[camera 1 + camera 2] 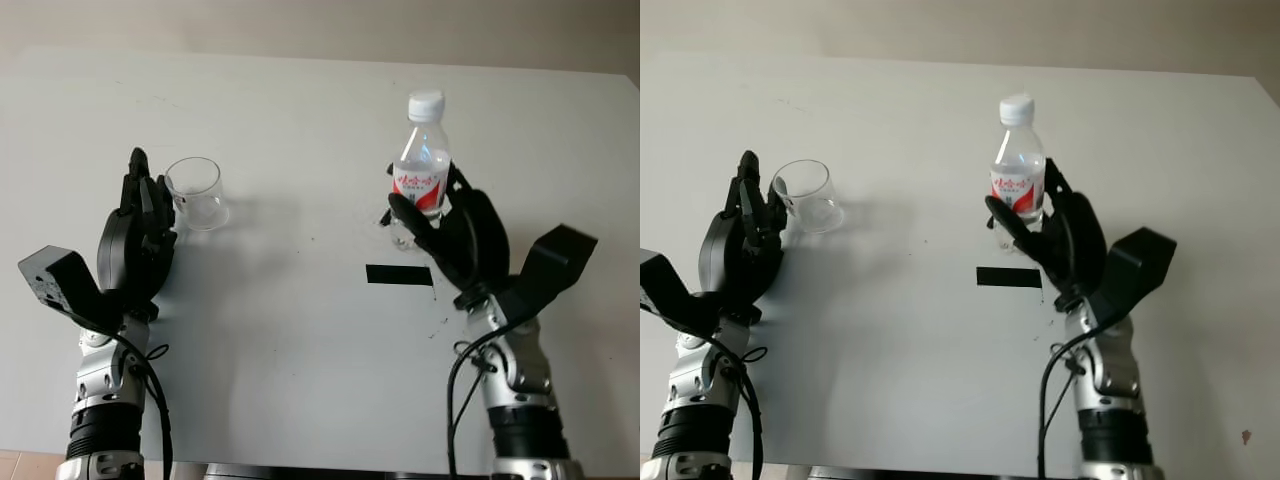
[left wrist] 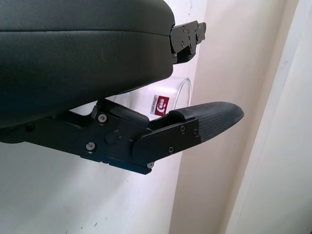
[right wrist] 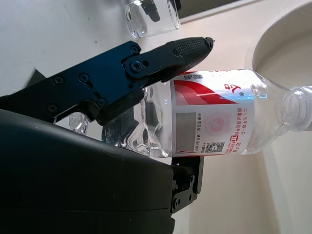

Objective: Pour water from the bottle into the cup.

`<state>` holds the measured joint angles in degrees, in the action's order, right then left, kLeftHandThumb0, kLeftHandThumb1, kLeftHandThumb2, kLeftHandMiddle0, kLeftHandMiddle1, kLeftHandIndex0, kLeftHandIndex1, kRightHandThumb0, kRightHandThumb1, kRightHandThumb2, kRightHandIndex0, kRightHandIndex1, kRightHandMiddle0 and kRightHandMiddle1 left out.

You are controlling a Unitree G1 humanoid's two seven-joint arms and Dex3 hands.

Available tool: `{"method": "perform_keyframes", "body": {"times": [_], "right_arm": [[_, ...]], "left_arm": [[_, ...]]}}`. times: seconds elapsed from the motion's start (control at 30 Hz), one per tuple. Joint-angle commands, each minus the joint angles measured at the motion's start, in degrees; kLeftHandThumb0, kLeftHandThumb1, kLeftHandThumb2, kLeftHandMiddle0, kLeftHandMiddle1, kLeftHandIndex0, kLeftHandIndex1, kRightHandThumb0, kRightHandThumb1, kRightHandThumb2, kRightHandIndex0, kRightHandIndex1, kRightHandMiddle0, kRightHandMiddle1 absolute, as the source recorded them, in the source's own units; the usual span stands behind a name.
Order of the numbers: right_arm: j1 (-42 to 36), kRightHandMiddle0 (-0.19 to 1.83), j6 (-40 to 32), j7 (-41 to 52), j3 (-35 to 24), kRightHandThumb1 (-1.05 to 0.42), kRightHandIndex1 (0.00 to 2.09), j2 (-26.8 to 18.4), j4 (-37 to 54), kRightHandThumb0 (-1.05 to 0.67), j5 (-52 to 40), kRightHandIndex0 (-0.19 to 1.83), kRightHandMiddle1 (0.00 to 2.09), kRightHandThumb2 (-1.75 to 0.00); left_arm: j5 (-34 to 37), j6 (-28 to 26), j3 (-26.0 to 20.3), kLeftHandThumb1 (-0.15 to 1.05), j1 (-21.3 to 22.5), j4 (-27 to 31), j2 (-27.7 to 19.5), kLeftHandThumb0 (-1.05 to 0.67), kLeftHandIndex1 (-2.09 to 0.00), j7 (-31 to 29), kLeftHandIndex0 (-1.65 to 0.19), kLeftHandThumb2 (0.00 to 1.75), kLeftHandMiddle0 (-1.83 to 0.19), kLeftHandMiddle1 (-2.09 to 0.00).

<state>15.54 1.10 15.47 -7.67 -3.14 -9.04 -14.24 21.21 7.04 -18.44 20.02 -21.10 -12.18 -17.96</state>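
Note:
A clear water bottle [image 1: 422, 165] with a red label and a white cap is held upright above the table's right of centre. My right hand [image 1: 432, 205] is shut on the bottle's lower half, one finger crossing the label [image 3: 214, 92] and the palm behind it; the base is hidden. A clear empty cup [image 1: 195, 192] stands upright to the left. My left hand [image 1: 152, 185] is open just left of the cup, fingers pointing up, close beside its wall. The cup's rim [image 2: 181, 87] shows past the left palm.
A white table [image 1: 300, 330] is under everything. A black tape strip [image 1: 398, 274] lies flat on it just in front of the bottle. Bare tabletop separates cup and bottle. A beige wall runs behind the table's far edge.

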Motion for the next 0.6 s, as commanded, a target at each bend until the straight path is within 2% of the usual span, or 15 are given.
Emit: {"method": "perform_keyframes", "body": {"times": [0.0, 0.33, 0.4, 0.57], "right_arm": [[-1.43, 0.56, 2.03, -0.71, 0.55, -1.05, 2.09, 0.89, 1.43, -0.34, 0.39, 0.85, 2.09, -0.31], [-3.38, 0.48, 9.08, -3.56, 0.81, -1.05, 2.09, 5.55, -3.94, -0.37, 0.67, 0.80, 2.09, -0.31], [-3.47, 0.40, 9.57, -4.28, 1.20, -1.05, 2.09, 5.85, -4.69, -0.38, 1.50, 0.71, 2.09, -0.32], [-3.34, 0.34, 11.39, -5.04, 1.74, -1.05, 2.09, 5.58, -5.79, -0.40, 3.39, 0.59, 2.09, -0.32]], "left_arm": [[0.71, -0.39, -0.56, 1.05, 0.57, 0.30, -0.96, -0.77, 0.00, -0.59, 0.19, 0.69, 0.19, 0.00], [0.76, -0.74, -0.65, 1.05, 0.80, 0.12, -1.32, -0.77, 0.00, -0.98, 0.19, 0.68, 0.19, 0.00], [0.78, -0.69, -0.72, 1.05, 0.87, 0.02, -1.43, -0.77, 0.00, -1.09, 0.19, 0.68, 0.19, 0.00], [0.52, -0.77, -0.78, 1.05, 0.81, 0.32, -1.69, -0.77, 0.00, -0.67, 0.19, 0.67, 0.19, 0.00]]}}
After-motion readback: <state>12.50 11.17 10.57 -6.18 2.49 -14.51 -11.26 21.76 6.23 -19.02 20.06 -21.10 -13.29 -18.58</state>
